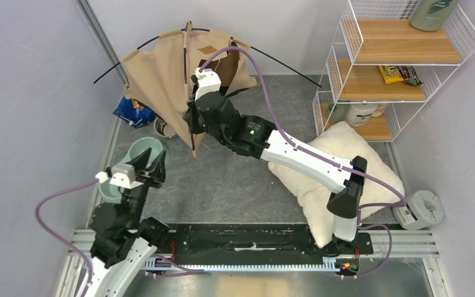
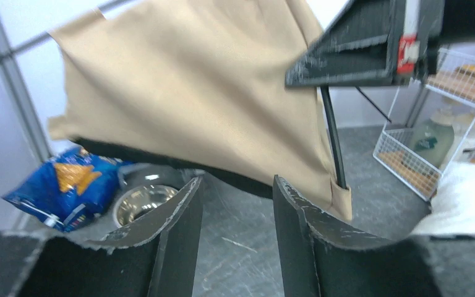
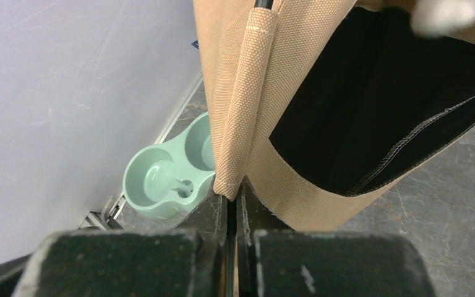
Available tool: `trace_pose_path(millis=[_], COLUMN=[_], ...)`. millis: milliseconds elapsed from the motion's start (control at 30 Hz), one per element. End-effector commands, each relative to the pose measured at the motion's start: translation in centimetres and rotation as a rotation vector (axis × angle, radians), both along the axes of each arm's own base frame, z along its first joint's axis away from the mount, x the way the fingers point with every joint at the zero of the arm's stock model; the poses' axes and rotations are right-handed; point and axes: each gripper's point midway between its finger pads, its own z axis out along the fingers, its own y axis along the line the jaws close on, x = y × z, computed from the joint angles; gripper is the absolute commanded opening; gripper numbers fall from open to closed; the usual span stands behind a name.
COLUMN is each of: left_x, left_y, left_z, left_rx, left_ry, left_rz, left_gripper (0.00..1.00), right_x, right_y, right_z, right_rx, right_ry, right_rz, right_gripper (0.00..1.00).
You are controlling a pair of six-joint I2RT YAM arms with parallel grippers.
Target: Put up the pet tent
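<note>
L edge: L gripper (image 1: 150, 168) (image 2: 238, 223) is raised, over a mint twin-bowl feeder (image 1: 137, 150) (image 3: 161, 182). Jaws part-open, nothing betw. them, pointed toward the tent.

Just beyond it: blue snack bag (image 1: 133, 111) (image 2: 68, 185) against the L wall. Steel bowl (image 1: 164, 129) (image 2: 141, 204) beside it, partly hidden by canvas edge.

Ctr-back: pet tent (image 1: 161, 74) (image 2: 192, 93) (image 3: 247, 93), tan canvas, slumped near rear wall. Black poles (image 1: 284, 62) stick out both sides; brown label (image 1: 207, 49) near top. L wrist view shows near hem hanging clear of grey floor.

R gripper (image 1: 192, 127) (image 3: 232, 204) reaches in from R to tent's front corner. Jaws fully closed, pinching lower tip of pole sleeve (image 3: 244, 105).

R: fluffy white pillow (image 1: 321, 213) on floor under R arm.

Far R: wire shelf (image 1: 408, 62) w/ wood boards, bottle and snack packs on it.
</note>
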Motion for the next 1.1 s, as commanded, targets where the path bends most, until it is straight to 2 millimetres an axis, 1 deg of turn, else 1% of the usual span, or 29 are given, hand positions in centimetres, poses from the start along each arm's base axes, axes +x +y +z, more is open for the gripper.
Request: trace_pose_path(millis=[0,100,167,200,267,300,333,400,500,533,567,633,667,700,733,767,833,900,1067], left_x=[-3.3,-5.0,-6.2,-6.6,-7.3,-7.8,-7.3,-7.3,-6.9,-6.8,-6.5,-6.3,-6.1,-6.1,-6.0,-5.8,-5.3,-4.6,-2.4], left_y=[3.8,5.4,6.7,7.3,8.1,8.1,7.2,6.2,5.5,5.4,5.2,5.0,4.8,4.7,4.6,4.6,4.3,3.9,4.1], left_z=[3.6,6.2,8.1,8.8,9.8,10.4,10.5,10.9,11.3,11.4,11.5,11.9,12.1,12.4,12.6,12.7,12.6,12.0,10.2], left_rx=[0.046,-0.005,-0.084,-0.13,-0.233,-0.24,-0.201,-0.159,-0.144,-0.143,-0.138,-0.138,-0.136,-0.138,-0.141,-0.144,-0.138,-0.128,-0.13], left_ry=[-0.057,-0.095,-0.12,-0.121,-0.108,-0.111,-0.089,-0.066,-0.011,0.005,0.021,0.044,0.054,0.061,0.067,0.075,0.095,0.121,0.207], left_rz=[0.105,0.136,0.162,0.175,0.183,0.164,0.14,0.089,0.07,0.069,0.067,0.064,0.058,0.055,0.055,0.058,0.058,0.062,0.145], left_gripper=[0.55,0.68,0.76,0.8,0.82,0.82,0.83,0.84,0.84,0.84,0.84,0.84,0.84,0.84,0.84,0.84,0.84,0.84,0.84], right_x=[-1.6,-2.3,-3.3,-3.5,-3.7,-3.6,-3.3,-2.7,-2.0,-1.6,-1.3,-0.2,0.0,0.5,0.5,0.7,0.5,0.1,-2.1], right_y=[0.3,1.2,1.7,1.7,1.0,0.6,-0.2,-1.7,-4.2,-5.1,-6.2,-8.9,-10.2,-11.7,-12.9,-14.1,-16.6,-18.9,-22.7], right_z=[8.2,8.6,8.2,8.0,7.3,6.5,6.1,5.1,4.7,4.2,4.1,3.0,2.7,1.8,1.4,0.4,-0.7,-2.7,-5.4], right_rx=[0.191,0.166,0.118,0.093,0.042,0.015,0.002,-0.013,-0.031,-0.039,-0.046,-0.084,-0.101,-0.127,-0.142,-0.164,-0.182,-0.19,-0.217], right_ry=[-0.093,-0.141,-0.186,-0.204,-0.233,-0.233,-0.231,-0.21,-0.211,-0.2,-0.198,-0.182,-0.181,-0.17,-0.168,-0.16,-0.147,-0.094,-0.01], right_rz=[0.089,0.177,0.268,0.294,0.322,0.344,0.348,0.373,0.391,0.402,0.403,0.362,0.342,0.313,0.303,0.3,0.291,0.31,0.336], right_gripper=[0.0,0.0,0.0,0.0,0.0,0.0,0.0,0.0,0.0,0.0,0.0,0.0,0.0,0.0,0.0,0.0,0.0,0.0,0.0])
